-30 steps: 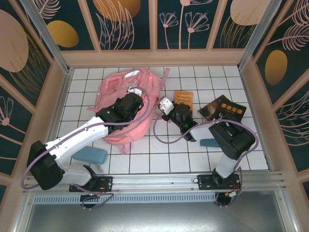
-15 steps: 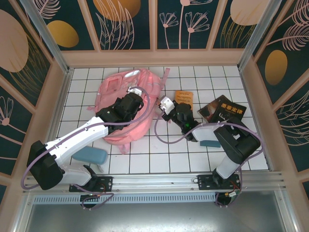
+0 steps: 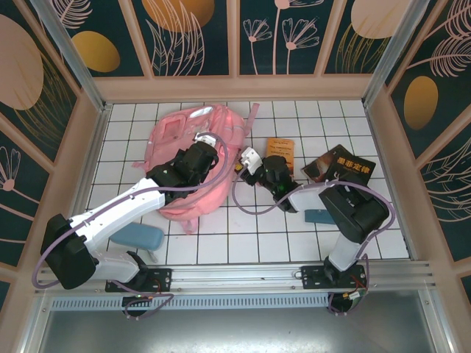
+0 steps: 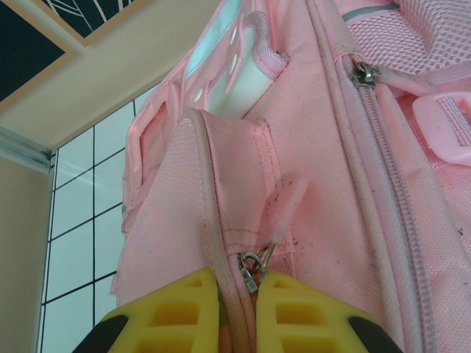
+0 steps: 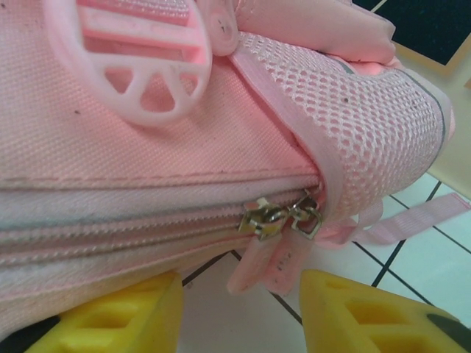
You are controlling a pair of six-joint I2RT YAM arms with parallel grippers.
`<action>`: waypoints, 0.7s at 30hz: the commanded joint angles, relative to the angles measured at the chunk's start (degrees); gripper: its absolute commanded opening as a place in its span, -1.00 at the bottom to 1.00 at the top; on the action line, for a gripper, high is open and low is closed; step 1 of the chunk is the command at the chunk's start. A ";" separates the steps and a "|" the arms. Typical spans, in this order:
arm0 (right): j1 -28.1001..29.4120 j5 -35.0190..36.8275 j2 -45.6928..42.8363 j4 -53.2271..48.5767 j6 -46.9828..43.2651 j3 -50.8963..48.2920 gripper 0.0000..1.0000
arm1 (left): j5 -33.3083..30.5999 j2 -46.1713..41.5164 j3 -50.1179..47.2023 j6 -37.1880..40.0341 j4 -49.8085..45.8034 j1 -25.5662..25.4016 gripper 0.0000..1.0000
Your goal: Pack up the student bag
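The left gripper [image 4: 237, 312] pinches a seam [image 4: 225, 243] of the bag [image 4: 331, 184]. The right gripper [image 5: 239, 312] is spread apart and holds nothing, just beside the bag's zipper [image 5: 280, 217].

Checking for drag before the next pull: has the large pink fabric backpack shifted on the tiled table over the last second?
No. The large pink fabric backpack covers the same squares of the white tiled table as before.

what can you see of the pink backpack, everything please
The student bag is pink woven fabric, lying on the white tiled table. Two metal zip sliders meet beside a mesh pocket. The left gripper pinches a seam by another zip pull; the right gripper stands open astride the sliders' pull tabs, not gripping.
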 commanded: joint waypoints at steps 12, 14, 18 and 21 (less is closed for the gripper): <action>-0.42 2.56 -2.05 4.05 -3.14 -0.07 -1.00 | -3.35 -3.23 0.01 0.40 7.38 0.44 -1.00; -0.34 2.52 -2.73 2.67 -3.40 -0.11 -1.00 | -3.12 -2.95 0.10 0.29 7.48 0.50 -1.00; 0.23 2.04 -5.20 -0.15 -3.16 -1.33 -1.00 | -4.03 -2.07 0.73 -0.80 7.60 0.47 -1.00; 1.38 2.38 -8.20 -2.50 -2.08 -3.03 -1.00 | -2.99 0.20 2.19 -3.79 7.72 0.46 -1.00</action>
